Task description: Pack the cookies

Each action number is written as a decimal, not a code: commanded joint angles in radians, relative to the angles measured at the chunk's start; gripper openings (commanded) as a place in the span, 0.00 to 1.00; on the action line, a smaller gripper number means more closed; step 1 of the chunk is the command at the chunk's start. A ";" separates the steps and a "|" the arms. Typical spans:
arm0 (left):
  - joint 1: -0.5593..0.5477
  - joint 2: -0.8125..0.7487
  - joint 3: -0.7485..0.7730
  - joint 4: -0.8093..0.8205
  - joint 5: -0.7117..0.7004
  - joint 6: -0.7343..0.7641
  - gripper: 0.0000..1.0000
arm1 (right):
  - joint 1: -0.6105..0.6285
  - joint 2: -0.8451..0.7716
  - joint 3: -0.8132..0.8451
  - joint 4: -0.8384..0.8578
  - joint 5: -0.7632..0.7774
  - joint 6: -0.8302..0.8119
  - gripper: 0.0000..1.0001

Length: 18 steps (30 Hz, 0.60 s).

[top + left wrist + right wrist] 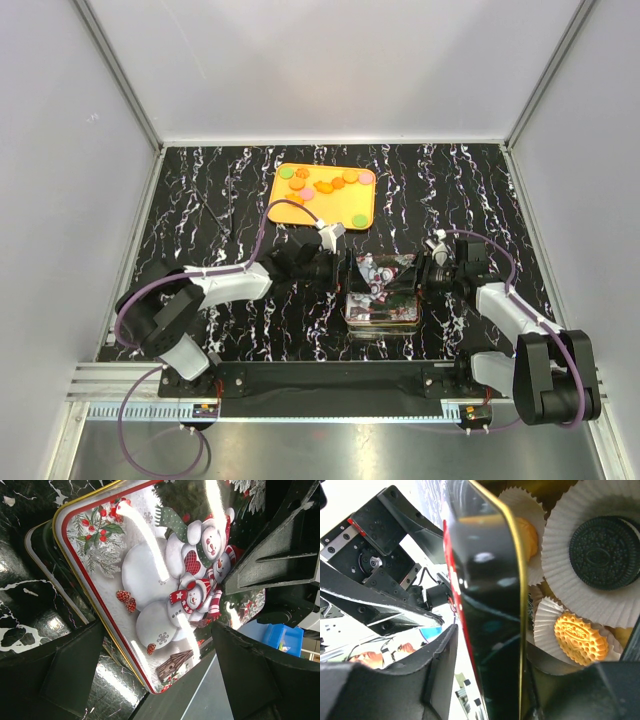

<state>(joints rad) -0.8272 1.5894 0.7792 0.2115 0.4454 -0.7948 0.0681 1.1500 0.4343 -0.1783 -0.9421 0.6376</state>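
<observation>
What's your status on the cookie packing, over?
Left tool spread wide around tin lid corner, contact unclear. Right tool straddling lid rim, grip unclear. Cookies in paper cups in tin below; more on orange tray.

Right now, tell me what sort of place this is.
Probably a robot test cell: white panel walls box in a black marbled table, two arms are bolted at its near edge, and cookies wait on an orange tray near a snowman tin lid.
</observation>
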 commanded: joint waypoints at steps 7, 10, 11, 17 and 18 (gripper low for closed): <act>-0.012 0.011 0.038 0.037 0.010 0.003 0.93 | -0.007 -0.007 0.072 -0.018 0.042 -0.038 0.47; -0.012 0.011 0.042 0.037 0.012 0.005 0.93 | -0.005 -0.003 0.093 -0.056 0.081 -0.064 0.47; -0.012 0.011 0.040 0.035 0.010 0.003 0.93 | -0.005 -0.003 0.104 -0.069 0.107 -0.078 0.47; -0.012 0.018 0.049 0.025 0.010 0.009 0.92 | -0.005 -0.012 0.110 -0.108 0.140 -0.087 0.50; -0.012 0.020 0.048 0.023 0.010 0.009 0.92 | -0.005 -0.012 0.109 -0.118 0.141 -0.087 0.50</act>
<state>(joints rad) -0.8314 1.5932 0.7795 0.2111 0.4458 -0.7948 0.0681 1.1500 0.5087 -0.2630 -0.8288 0.5758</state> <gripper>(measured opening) 0.924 0.493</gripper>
